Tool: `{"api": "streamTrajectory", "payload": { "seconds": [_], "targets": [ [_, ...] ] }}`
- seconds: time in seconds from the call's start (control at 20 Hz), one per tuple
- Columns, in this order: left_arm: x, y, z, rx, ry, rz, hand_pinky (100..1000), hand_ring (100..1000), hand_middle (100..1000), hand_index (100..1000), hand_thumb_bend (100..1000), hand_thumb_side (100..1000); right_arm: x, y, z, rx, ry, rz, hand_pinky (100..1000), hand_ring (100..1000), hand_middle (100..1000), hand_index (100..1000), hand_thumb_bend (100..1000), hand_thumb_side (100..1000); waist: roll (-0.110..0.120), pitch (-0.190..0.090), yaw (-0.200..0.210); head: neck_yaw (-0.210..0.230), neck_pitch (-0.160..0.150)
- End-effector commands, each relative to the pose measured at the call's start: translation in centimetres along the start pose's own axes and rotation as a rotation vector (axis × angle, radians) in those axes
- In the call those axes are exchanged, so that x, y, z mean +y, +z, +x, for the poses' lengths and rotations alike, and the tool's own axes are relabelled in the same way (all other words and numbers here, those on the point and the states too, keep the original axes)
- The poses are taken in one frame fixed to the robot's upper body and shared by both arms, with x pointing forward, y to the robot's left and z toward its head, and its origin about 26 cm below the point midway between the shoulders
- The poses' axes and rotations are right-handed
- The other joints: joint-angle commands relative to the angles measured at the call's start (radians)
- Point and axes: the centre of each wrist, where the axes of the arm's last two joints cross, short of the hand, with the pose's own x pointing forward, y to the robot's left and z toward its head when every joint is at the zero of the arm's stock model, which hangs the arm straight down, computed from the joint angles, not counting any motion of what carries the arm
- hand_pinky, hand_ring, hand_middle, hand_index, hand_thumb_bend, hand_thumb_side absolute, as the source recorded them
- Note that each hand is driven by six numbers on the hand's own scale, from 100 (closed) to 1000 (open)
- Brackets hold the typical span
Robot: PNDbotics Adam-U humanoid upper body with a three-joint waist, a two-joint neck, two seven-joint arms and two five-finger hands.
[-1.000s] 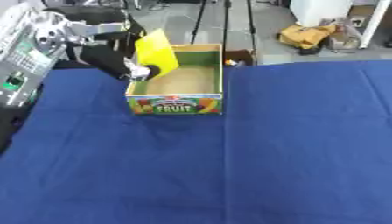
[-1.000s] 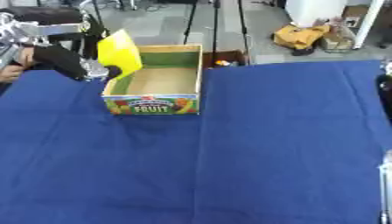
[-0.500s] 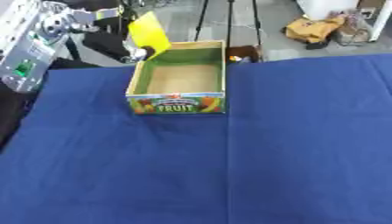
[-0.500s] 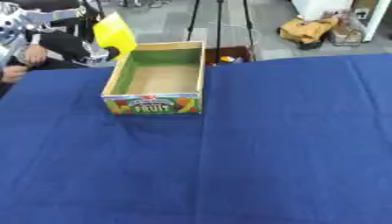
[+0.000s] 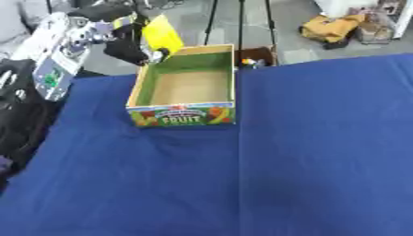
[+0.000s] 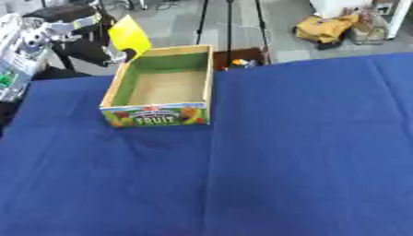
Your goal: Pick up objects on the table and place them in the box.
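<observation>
At the bench's (image 5: 282, 161) far left, my left robot hand (image 5: 133, 46) has its fingers curled round one yellow flat item (image 5: 164, 33), held just above the far-left corner of the one fruit box (image 5: 184, 115). Box inside looks bare. Blue cloth covers bench; grey floor and clutter beyond.

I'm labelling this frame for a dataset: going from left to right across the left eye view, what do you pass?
Left hand → yellow object it holds → fruit box → bare blue tablecloth, with a yellow-brown bundle on the floor beyond it.
</observation>
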Motion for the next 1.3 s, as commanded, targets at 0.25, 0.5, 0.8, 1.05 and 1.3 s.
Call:
{"api": "streamTrajectory", "payload": {
  "seconds": [0.25, 0.5, 0.8, 1.05, 1.3],
  "targets": [
    [0.0, -0.9, -2.0, 0.034, 0.004, 0.058, 467, 515, 462, 605, 226, 651, -0.3, -1.5, 0.5, -0.05, -0.027, -0.021, 688, 775, 496, 788, 100, 604, 0.001, 0.013, -0.025, 0.04, -0.047],
    [-1.1, -1.5, -2.7, 0.056, -0.007, 0.031, 473, 523, 468, 611, 230, 644, -0.3, -1.9, 0.6, -0.053, -0.037, -0.025, 685, 774, 489, 787, 104, 609, 0.005, 0.037, -0.038, 0.053, -0.062],
    [-2.5, -2.1, -3.2, 0.085, -0.039, 0.012, 475, 527, 471, 616, 222, 644, -0.3, -2.1, 0.7, -0.054, -0.047, -0.031, 684, 774, 486, 787, 109, 611, 0.005, 0.053, -0.05, 0.063, -0.071],
    [-3.6, -2.6, -3.7, 0.106, -0.051, 0.009, 516, 570, 529, 695, 267, 664, -0.2, -2.1, 0.7, -0.052, -0.051, -0.035, 684, 774, 485, 786, 113, 613, 0.004, 0.059, -0.058, 0.072, -0.076],
    [-4.5, -2.8, -4.2, 0.121, -0.06, 0.001, 550, 622, 605, 838, 279, 672, -0.3, -2.2, 0.7, -0.046, -0.053, -0.04, 682, 773, 481, 785, 117, 615, 0.004, 0.064, -0.063, 0.074, -0.077]
  ]
}}
